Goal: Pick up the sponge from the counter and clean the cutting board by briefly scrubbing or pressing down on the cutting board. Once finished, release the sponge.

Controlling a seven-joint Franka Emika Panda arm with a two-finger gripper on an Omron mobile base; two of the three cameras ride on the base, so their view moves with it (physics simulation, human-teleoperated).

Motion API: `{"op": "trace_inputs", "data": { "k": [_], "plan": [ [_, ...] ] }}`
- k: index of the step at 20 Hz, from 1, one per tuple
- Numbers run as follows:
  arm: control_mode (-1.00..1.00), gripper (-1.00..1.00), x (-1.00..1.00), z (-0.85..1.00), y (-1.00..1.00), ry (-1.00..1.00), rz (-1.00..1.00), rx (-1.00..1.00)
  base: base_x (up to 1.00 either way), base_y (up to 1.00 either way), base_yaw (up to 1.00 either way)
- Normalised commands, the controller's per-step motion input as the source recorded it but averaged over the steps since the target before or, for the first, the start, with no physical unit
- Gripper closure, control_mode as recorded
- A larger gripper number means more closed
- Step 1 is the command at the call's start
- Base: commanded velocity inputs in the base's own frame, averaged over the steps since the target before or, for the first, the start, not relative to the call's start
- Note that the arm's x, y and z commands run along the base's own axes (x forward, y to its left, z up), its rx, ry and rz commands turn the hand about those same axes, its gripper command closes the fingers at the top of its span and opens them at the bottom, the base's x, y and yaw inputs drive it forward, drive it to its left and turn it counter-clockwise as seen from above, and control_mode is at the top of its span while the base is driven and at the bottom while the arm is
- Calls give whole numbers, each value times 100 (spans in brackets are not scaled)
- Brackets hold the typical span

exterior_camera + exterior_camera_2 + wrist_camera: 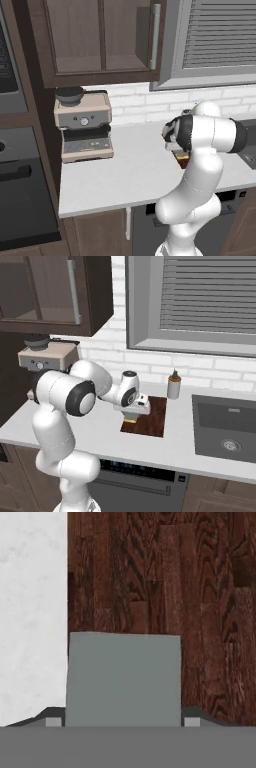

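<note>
The end effector [132,417] grips the sponge [123,679] between both fingers, holding it on the near-left corner of the board [152,418]. The board lies flat on the table [107,443], between the coffee machine [83,125] and the sink [227,428].

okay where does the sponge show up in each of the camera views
Left base view: a sliver of the sponge right of centre, tucked under the arm's wrist.
Right base view: sponge centre, under the gripper, at the cutting board's left edge.
Hand view: sponge lower centre, between the fingertips.
Shared landmark: the cutting board.
</note>
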Motion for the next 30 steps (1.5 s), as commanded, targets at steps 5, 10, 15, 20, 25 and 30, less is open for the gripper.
{"op": "trace_inputs", "data": {
  "k": [5, 10, 15, 20, 25, 30],
  "plan": [
    [-100, 100, 65, -24, 0, 0, -4, 0, 0, 0, 0],
    [-100, 100, 81, -22, 0, 0, -5, 0, 0, 0, 0],
    [-100, 100, 94, -9, 0, 0, -6, 0, 0, 0, 0],
    [-100, 100, 100, -4, 0, 0, -6, 0, 0, 0, 0],
    [-100, 100, 98, -8, -22, 1, -3, 5, 0, 0, 0],
    [-100, 100, 57, -8, -46, 3, -1, 8, 0, 0, 0]
  ]
}}
